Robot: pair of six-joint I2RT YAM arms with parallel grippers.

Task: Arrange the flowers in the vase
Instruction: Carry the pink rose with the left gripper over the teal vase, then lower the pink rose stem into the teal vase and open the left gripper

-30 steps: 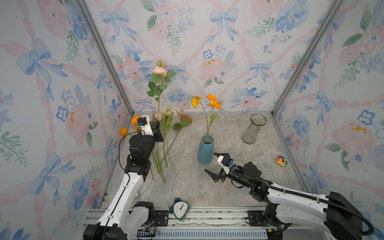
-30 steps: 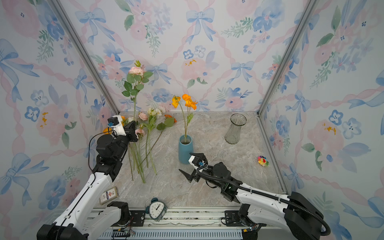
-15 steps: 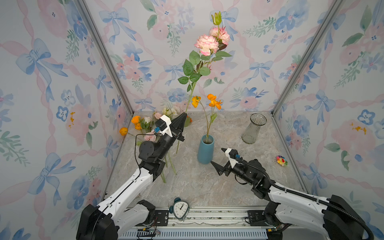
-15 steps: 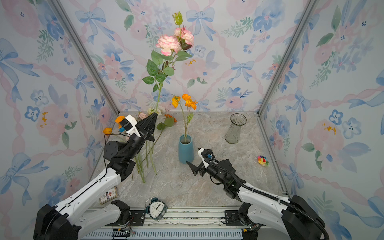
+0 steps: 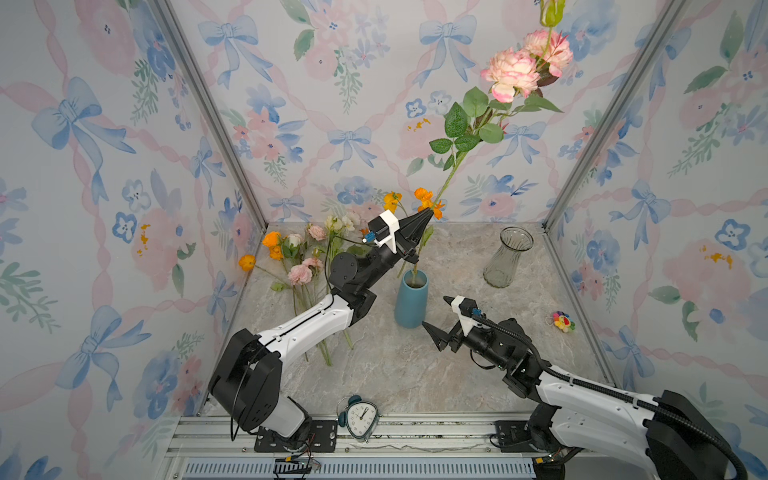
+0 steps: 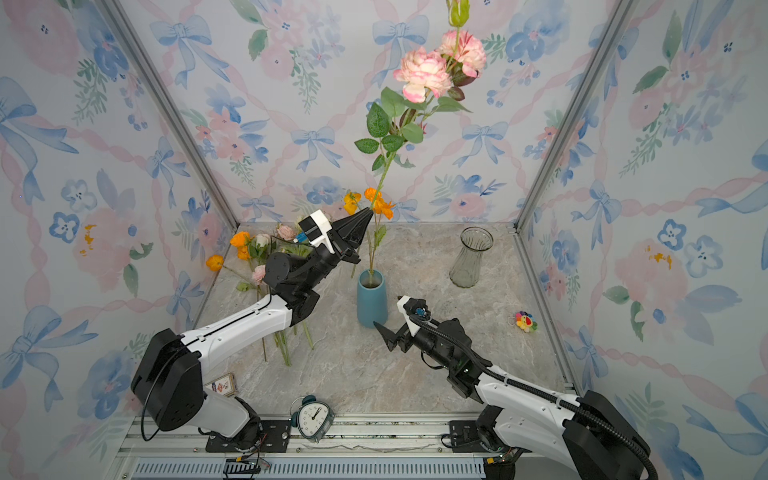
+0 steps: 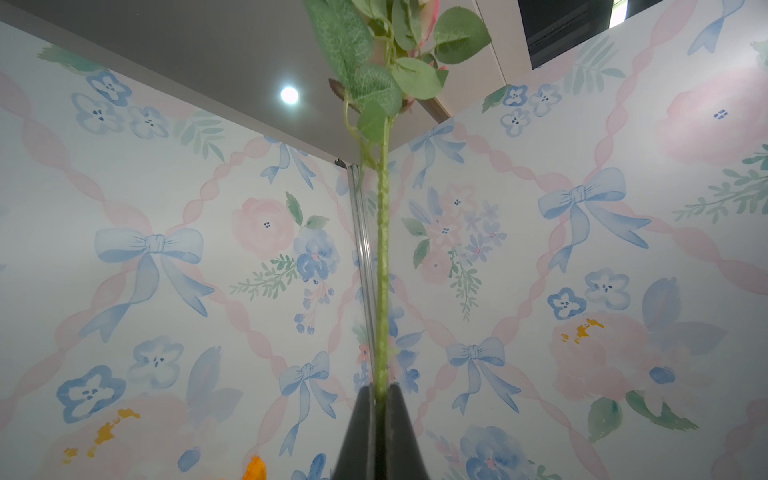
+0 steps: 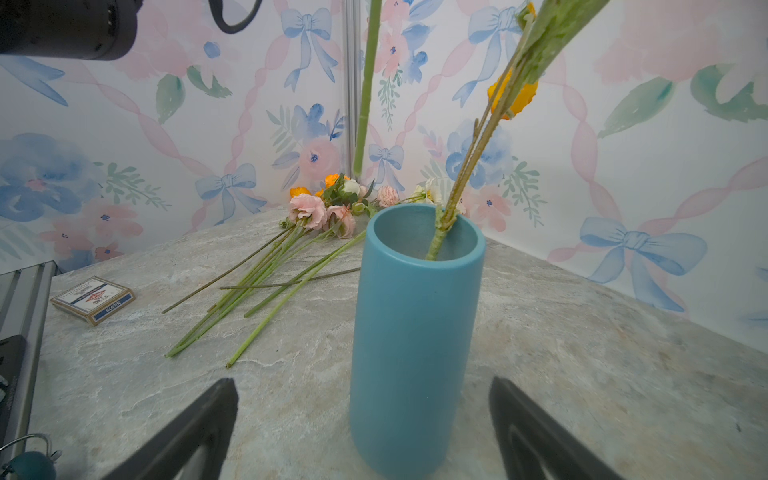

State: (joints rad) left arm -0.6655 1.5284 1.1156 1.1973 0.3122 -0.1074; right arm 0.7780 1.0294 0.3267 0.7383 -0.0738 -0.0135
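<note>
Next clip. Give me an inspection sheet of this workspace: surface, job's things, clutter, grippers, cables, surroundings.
Surface: marbled tabletop, no spills seen.
Job's things: pink flower held up in the air by its stem; orange flowers standing in the blue vase; loose flowers lying at the back left; glass vase looks empty.
Clutter: alarm clock at the front edge; card box; plush toy near the right wall.
Grippers: left gripper shut on the pink flower's stem; right gripper open, facing the blue vase.
Cables: black cable along the right arm; black loop at the left arm's base.
Surroundings: walls with floral wallpaper; metal rail in front.
</note>
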